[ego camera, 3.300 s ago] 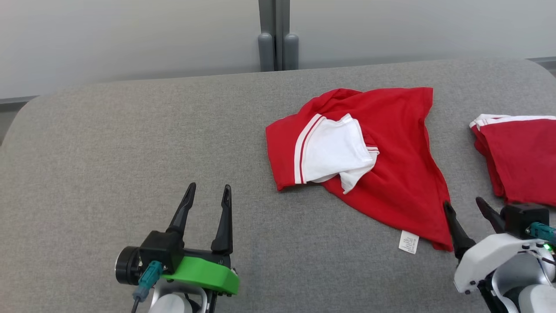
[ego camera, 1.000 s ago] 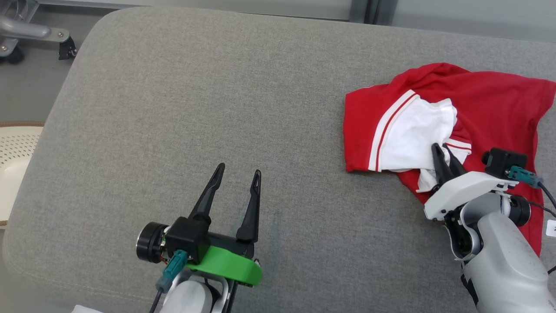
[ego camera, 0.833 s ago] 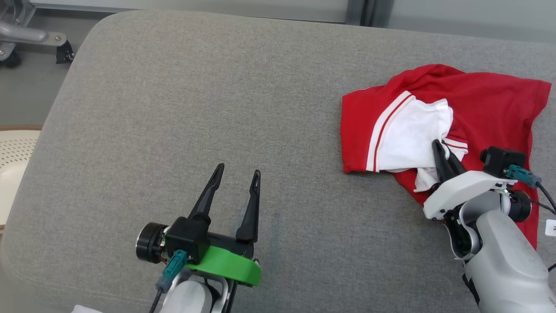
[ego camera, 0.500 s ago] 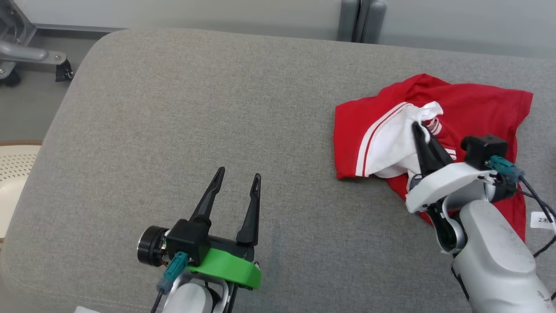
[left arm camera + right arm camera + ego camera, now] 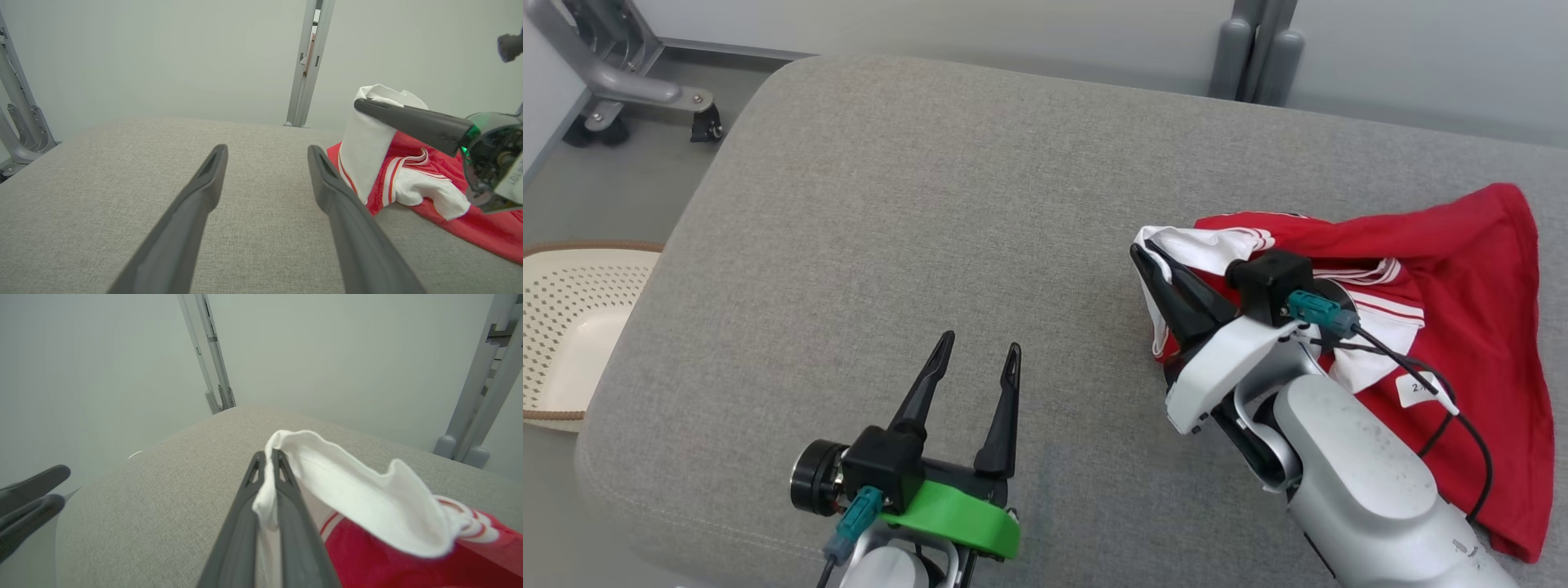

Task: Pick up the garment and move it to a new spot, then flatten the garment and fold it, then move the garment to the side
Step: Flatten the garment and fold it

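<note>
Right claw [image 5: 1150, 257] pinching white sleeve of red shirt [image 5: 1470, 269] above grey padded surface [image 5: 915, 188]. Left claw [image 5: 978, 345] spread, empty. Cream basket [image 5: 564, 327] left of it, wheeled frame [image 5: 621, 82] beyond, pale wall [image 5: 1013, 33].

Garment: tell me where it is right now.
In the head view the garment lies on the right side of the grey cushion, its white part pinched and held up by the right gripper.

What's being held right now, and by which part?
The right hand is shut on the red-and-white fabric garment, pinching a bunched edge of its white section; the left hand is open, holding nothing.
</note>
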